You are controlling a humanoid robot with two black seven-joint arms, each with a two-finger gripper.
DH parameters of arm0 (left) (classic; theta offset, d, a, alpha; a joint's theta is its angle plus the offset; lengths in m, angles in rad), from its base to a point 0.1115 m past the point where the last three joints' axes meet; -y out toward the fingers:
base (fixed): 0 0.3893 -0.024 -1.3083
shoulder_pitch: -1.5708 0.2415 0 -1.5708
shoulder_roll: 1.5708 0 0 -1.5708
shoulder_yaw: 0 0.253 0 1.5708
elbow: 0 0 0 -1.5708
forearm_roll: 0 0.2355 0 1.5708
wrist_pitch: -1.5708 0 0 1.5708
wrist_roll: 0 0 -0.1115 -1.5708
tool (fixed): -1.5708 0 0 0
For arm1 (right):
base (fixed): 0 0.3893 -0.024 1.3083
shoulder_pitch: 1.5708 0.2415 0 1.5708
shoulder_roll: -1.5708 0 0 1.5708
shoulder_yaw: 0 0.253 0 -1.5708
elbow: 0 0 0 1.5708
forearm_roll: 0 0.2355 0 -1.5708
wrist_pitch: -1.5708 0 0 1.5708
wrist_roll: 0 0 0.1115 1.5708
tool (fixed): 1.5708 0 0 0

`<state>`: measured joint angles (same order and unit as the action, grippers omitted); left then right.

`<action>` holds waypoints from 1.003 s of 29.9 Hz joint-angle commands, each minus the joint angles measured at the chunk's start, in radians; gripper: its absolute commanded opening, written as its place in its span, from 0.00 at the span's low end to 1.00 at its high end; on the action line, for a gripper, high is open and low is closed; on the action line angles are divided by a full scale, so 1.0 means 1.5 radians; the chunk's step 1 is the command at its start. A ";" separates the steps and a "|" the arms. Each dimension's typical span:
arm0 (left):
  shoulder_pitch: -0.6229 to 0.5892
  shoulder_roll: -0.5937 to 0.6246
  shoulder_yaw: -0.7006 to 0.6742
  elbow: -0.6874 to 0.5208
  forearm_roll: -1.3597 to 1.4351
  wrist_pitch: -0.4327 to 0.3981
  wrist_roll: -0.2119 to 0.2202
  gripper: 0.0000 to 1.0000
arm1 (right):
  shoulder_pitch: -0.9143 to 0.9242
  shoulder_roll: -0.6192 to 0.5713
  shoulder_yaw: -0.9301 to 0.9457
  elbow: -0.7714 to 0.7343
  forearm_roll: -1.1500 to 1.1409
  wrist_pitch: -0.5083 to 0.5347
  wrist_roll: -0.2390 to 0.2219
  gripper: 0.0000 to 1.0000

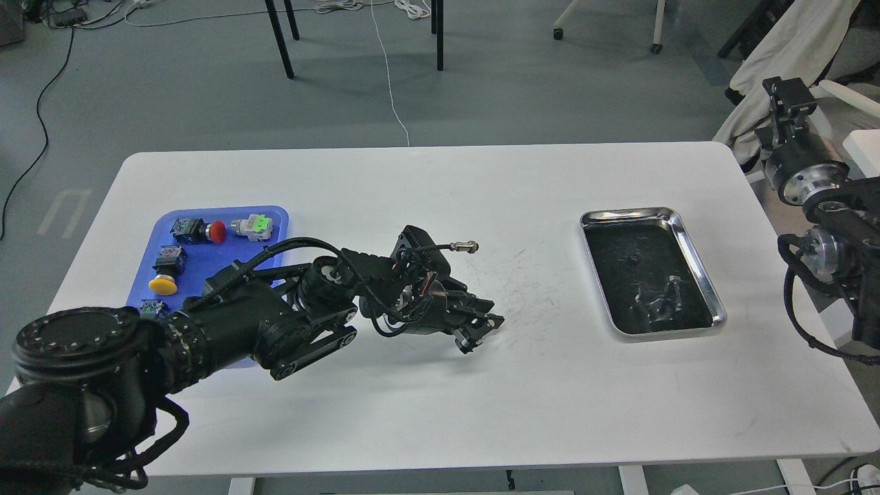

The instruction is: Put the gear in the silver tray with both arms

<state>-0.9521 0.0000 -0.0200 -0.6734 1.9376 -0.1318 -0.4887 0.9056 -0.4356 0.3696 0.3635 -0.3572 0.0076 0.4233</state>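
Head view: our left arm (275,323), black, jointed, cabled, reaches from the lower-left edge across the white rectangular table (440,412), forearm roughly level and angled toward the silver tray. Left gripper (481,328) sits over bare tabletop, well short of the silver tray, fingers pointing right and slightly down. Fingers (489,320) look close together, but we cannot tell whether they hold anything; too dark and end-on.

Our right arm (825,234) stays off the table's right edge, beyond the silver tray, folded upward with silver rings showing. Right gripper (787,96) is at its top, small and dark; we cannot tell open or closed.

Rectangular shiny metal silver tray (696,256) lies flat on the table's right part: rounded corners, polished raised rim, dark scuffed base with small unclear bits in it. No gear that we can make out for sure.

Larger blue plastic tray (206,261) sits far left of the silver tray, partly behind the left arm, holding push-button parts, including a red-capped one (217,232) and a yellow-capped one (163,284).
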 commanded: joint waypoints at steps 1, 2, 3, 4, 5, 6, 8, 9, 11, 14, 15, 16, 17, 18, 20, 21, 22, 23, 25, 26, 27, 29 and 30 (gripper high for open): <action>-0.001 0.000 -0.006 0.000 -0.008 0.000 0.000 0.44 | 0.002 0.000 0.000 0.000 -0.002 0.000 0.000 0.88; -0.002 0.000 -0.010 0.000 -0.013 0.000 0.000 0.45 | 0.003 -0.001 0.000 0.000 -0.002 0.000 0.000 0.88; -0.004 0.000 -0.016 0.001 -0.020 0.000 0.000 0.46 | 0.003 -0.001 0.000 0.000 -0.003 0.000 0.000 0.88; -0.008 0.000 -0.021 0.004 -0.028 0.000 0.000 0.47 | 0.005 -0.001 0.000 0.000 -0.003 0.000 0.000 0.88; -0.013 0.000 -0.030 0.007 -0.036 0.000 0.000 0.47 | 0.011 -0.001 0.000 0.001 -0.003 0.001 -0.001 0.88; -0.022 0.000 -0.040 0.007 -0.045 0.000 0.000 0.49 | 0.017 -0.001 -0.005 0.000 -0.003 0.001 -0.001 0.88; -0.042 0.000 -0.064 0.008 -0.054 0.000 0.000 0.51 | 0.028 -0.001 -0.022 0.001 -0.003 0.001 -0.001 0.88; -0.051 0.000 -0.077 0.008 -0.056 0.000 0.000 0.51 | 0.034 -0.001 -0.032 0.001 -0.002 0.001 -0.001 0.88; -0.069 0.000 -0.097 0.016 -0.070 -0.001 0.000 0.53 | 0.050 -0.001 -0.048 0.001 -0.001 0.001 -0.002 0.88; -0.092 0.000 -0.110 0.034 -0.135 -0.001 0.000 0.56 | 0.066 0.000 -0.057 0.001 0.000 0.003 -0.011 0.88; -0.098 0.000 -0.111 0.039 -0.158 -0.001 0.000 0.56 | 0.070 0.000 -0.058 0.002 0.000 0.004 -0.014 0.88; -0.104 0.000 -0.112 0.045 -0.186 0.000 0.000 0.57 | 0.077 -0.001 -0.059 0.004 -0.001 0.005 -0.017 0.89; -0.107 0.000 -0.113 0.046 -0.213 0.000 0.000 0.57 | 0.086 -0.001 -0.062 0.004 -0.002 0.007 -0.021 0.89; -0.109 0.013 -0.114 0.046 -0.234 0.000 0.000 0.57 | 0.097 -0.001 -0.070 0.004 -0.002 0.008 -0.025 0.89; -0.117 0.047 -0.120 0.059 -0.272 0.002 0.000 0.58 | 0.120 -0.001 -0.096 0.005 -0.001 0.009 -0.028 0.89; -0.117 0.064 -0.125 0.071 -0.287 0.004 0.000 0.59 | 0.132 -0.001 -0.108 0.005 0.000 0.009 -0.028 0.89; -0.117 0.082 -0.138 0.086 -0.308 0.007 0.000 0.60 | 0.146 0.000 -0.121 0.007 0.000 0.009 -0.028 0.89; -0.117 0.098 -0.154 0.097 -0.334 0.009 0.000 0.61 | 0.159 -0.001 -0.133 0.011 0.001 0.009 -0.029 0.89; -0.117 0.126 -0.173 0.104 -0.397 0.008 0.000 0.65 | 0.185 -0.001 -0.152 0.013 -0.001 0.013 -0.030 0.89; -0.117 0.142 -0.172 0.108 -0.426 0.009 0.000 0.66 | 0.199 0.000 -0.167 0.013 -0.003 0.018 -0.032 0.89; -0.116 0.155 -0.172 0.114 -0.450 0.009 0.000 0.68 | 0.213 0.001 -0.183 0.013 -0.002 0.026 -0.036 0.89; -0.115 0.167 -0.177 0.142 -0.491 0.011 0.000 0.70 | 0.248 0.002 -0.218 0.009 -0.003 0.040 -0.041 0.89; -0.115 0.171 -0.182 0.146 -0.514 0.011 0.000 0.70 | 0.264 0.008 -0.241 0.010 -0.004 0.046 -0.044 0.89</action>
<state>-1.1271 0.2310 -0.2788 -0.4871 1.2559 -0.1171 -0.4886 1.2375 -0.4346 0.0835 0.3818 -0.3602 0.0515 0.3676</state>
